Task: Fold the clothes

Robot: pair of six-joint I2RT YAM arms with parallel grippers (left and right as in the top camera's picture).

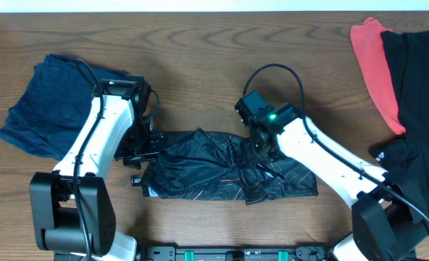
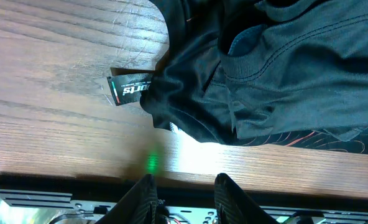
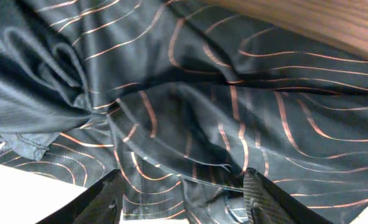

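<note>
Nearest, close to the near edge of the table point(image 1: 200, 58) and about midway across, the black jersey point(image 1: 200, 170) with thin orange contour lines lies bunched into a long crumpled strip, far from flat. The left gripper point(image 2: 187, 183) sits at its left end, fingers a little apart with nothing between them, just short of a heaped seam and a small printed label point(image 2: 131, 89) that sticks out onto the wood. The right gripper point(image 1: 256, 151) hangs low over the jersey's middle, jaws spread wide above puckered cloth but not pinching it, so neither arm holds anything. Judging by the sheen and fine gathers, the fabric is light, thin, slick and limp: it should slide readily on the wood, slip from a shallow pinch and sag wherever unsupported. A sound hold would probably be on a doubled edge, a hem, collar or shoulder seam, one at each end, so the strip can be drawn flat before any fold; a grab in the loose middle would likely only raise a tent of cloth. Farther back on the left a navy garment point(image 1: 44, 101) lies rumpled, and at the far right a red garment point(image 1: 370, 58) shows beside a black garment point(image 1: 417, 94), both well apart from the jersey
</note>
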